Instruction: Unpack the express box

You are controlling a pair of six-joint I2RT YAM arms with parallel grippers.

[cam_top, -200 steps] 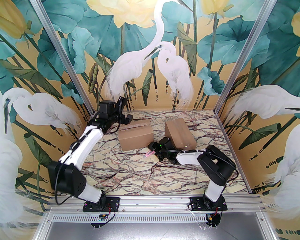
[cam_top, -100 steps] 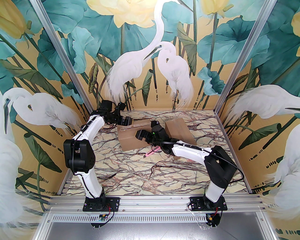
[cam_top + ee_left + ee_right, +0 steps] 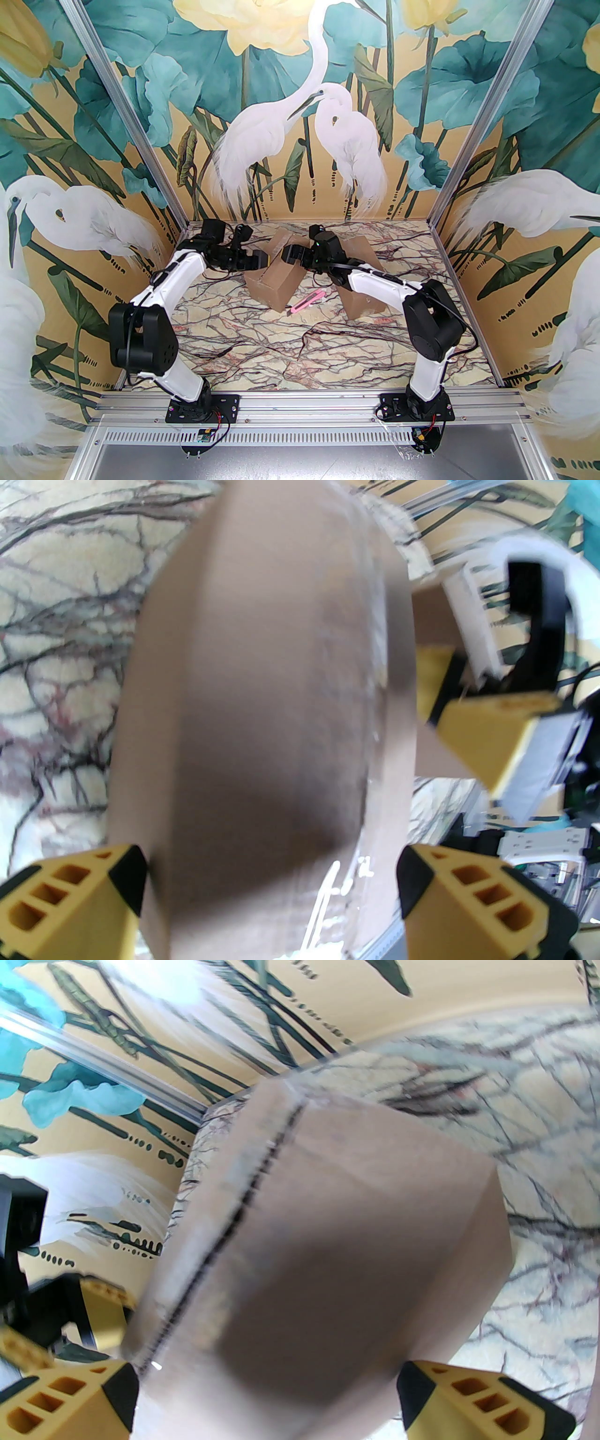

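Observation:
The express box (image 3: 276,286), plain brown cardboard, stands turned with one corner toward me in the middle of the marble table. My left gripper (image 3: 260,260) reaches in from the left. In the left wrist view its yellow fingers (image 3: 117,883) stand wide open over the box (image 3: 262,714). My right gripper (image 3: 288,253) comes from the right, jaws wide astride the box's other end (image 3: 337,1241), where a dark slit (image 3: 253,1185) runs along the taped seam. The two grippers nearly face each other over the box.
A second brown box (image 3: 363,248) lies just right of the first, partly behind my right arm. A pink utility knife (image 3: 307,302) lies on the table (image 3: 300,356) in front of the two boxes. Painted walls close in the left, right and back.
The right gripper left the pink knife on the table and swung up to the box. The left gripper came down onto it. The box has turned.

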